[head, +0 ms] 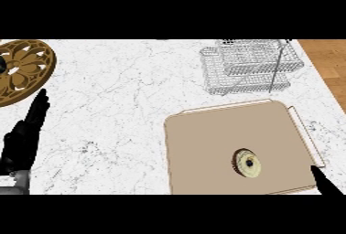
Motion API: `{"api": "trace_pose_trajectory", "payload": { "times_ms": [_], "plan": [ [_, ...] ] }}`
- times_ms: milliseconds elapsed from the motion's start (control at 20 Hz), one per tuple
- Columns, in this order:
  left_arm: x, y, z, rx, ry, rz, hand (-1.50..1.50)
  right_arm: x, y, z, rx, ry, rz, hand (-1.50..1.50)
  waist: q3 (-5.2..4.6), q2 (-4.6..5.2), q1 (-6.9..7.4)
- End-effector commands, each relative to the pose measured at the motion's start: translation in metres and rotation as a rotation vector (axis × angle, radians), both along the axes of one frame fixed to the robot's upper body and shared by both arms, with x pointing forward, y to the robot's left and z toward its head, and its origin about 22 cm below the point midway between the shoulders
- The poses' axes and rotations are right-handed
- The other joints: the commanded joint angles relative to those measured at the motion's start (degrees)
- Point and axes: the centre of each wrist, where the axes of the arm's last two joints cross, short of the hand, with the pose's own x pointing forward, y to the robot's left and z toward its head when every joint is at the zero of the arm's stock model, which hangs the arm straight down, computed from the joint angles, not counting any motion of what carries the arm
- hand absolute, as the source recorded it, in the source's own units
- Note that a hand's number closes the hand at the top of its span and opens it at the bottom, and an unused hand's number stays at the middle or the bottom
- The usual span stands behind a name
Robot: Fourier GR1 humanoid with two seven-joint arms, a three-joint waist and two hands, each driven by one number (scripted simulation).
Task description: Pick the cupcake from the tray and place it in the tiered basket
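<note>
Only a dark fingertip of the right hand (pixel 327 183) shows, at the lower right corner, pointing up over the near right edge of the tray (pixel 202 155); whether the rest of that hand is spread or curled cannot be told from here. It holds nothing that can be seen. Just to its left, near but apart from it, the cupcake (pixel 248 162) sits on the tan tray, right of the tray's middle and toward its near edge, seen from the top as a pale round with a dark centre.

Beyond the tray's far edge stands the wire tiered basket (pixel 246 68), at the back right of the marble counter (pixel 128 105). The left hand (pixel 24 137) rests open at the left edge, fingers up, below an ornate brown carved plate (pixel 24 68).

The risks, as I judge them: the cupcake is small and low, so a hand closing from the side could nudge it along the smooth tray or tip it instead of enclosing it. The tray's raised right rim lies between the fingertip and the cupcake and could catch the fingers. Later, the basket's upright wire handle and stacked tiers leave tight openings where a carried cupcake might knock against wire.
</note>
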Motion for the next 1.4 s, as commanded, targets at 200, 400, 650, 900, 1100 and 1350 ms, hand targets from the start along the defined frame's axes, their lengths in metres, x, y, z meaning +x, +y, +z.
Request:
{"api": "trace_pose_trajectory", "payload": {
  "times_ms": [200, 400, 650, 900, 1100, 1350],
  "plan": [
    [0.008, -0.008, 0.005, 0.003, -0.015, -0.068, 0.0, -0.056, 0.03, 0.027, 0.042, 0.341, 0.214, -1.5, -0.26, 1.49, 4.78],
    [0.024, -0.025, 0.02, 0.006, -0.05, -0.113, 0.0, -0.055, 0.029, 0.067, 0.047, 0.443, 0.242, -1.5, -0.13, 1.92, 5.77],
    [0.031, -0.024, 0.014, 0.005, -0.033, -0.118, 0.0, -0.048, 0.035, 0.113, 0.107, 0.521, 0.178, -1.5, 0.02, 1.96, 6.88],
    [0.032, -0.037, 0.009, -0.003, -0.029, -0.124, 0.0, -0.036, 0.049, 0.133, 0.203, 0.628, 0.197, -1.5, 0.32, 1.41, 7.49],
    [0.036, -0.032, 0.014, -0.002, -0.024, -0.132, 0.0, -0.029, 0.054, 0.131, 0.223, 0.697, 0.213, -1.5, 0.32, 1.49, 8.21],
    [0.042, -0.033, 0.009, -0.007, -0.015, -0.12, 0.0, -0.018, 0.056, 0.117, 0.252, 0.729, 0.224, -1.5, 0.34, 1.53, 7.78]
  ]
}}
